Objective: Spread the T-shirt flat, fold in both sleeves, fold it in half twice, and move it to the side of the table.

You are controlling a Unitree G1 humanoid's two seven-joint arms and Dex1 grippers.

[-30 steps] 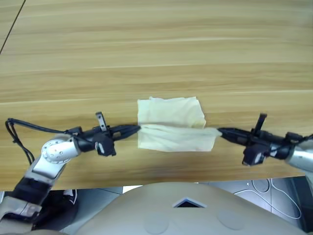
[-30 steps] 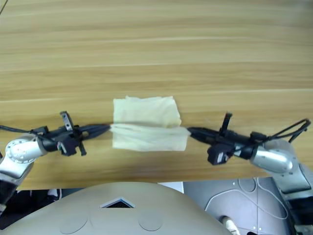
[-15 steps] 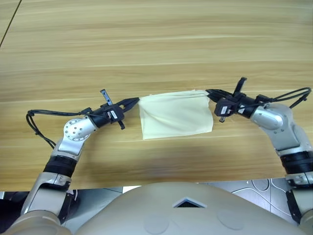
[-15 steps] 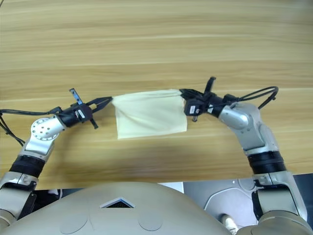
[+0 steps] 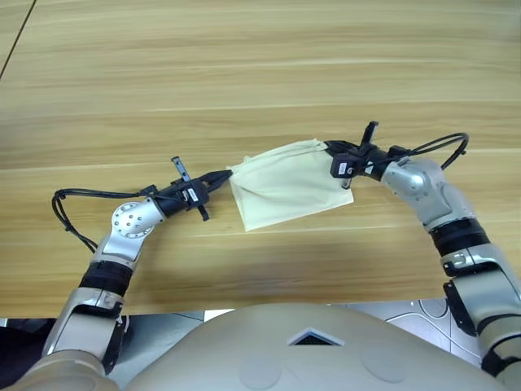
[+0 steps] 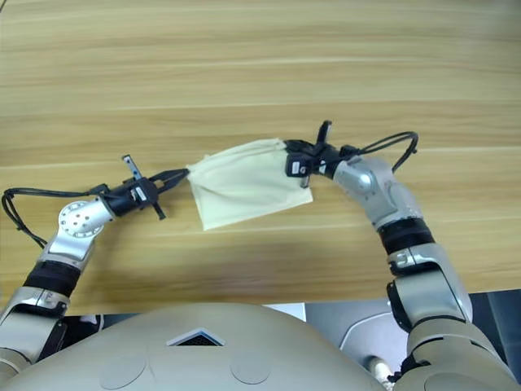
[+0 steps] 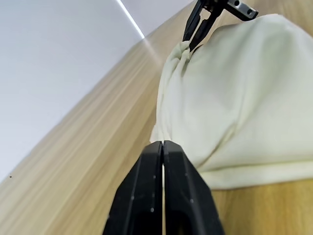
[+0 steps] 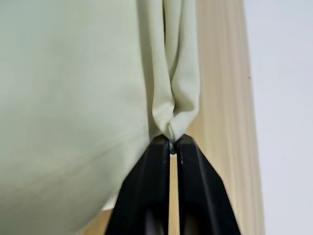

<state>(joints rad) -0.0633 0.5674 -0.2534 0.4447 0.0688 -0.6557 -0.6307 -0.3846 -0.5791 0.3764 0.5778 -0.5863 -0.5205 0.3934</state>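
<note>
The pale yellow T-shirt (image 5: 289, 183) is folded into a small rectangle on the wooden table (image 5: 244, 73), slanted with its right corner farther from me. My left gripper (image 5: 228, 174) is shut on the shirt's left corner, seen close in the left wrist view (image 7: 162, 145). My right gripper (image 5: 328, 147) is shut on the far right corner, where the fabric (image 8: 168, 98) bunches between its fingertips (image 8: 171, 143). The cloth hangs stretched between both grippers, its lower edge resting on the table.
The wooden table stretches wide beyond the shirt and to both sides. Its near edge (image 5: 163, 308) runs just below my arms. Black cables (image 5: 73, 199) loop off both wrists.
Both grippers carried the shirt's near edge away from me, over the rest, making the folded cloth smaller. The right gripper then swung left and farther out, slanting the cloth.
</note>
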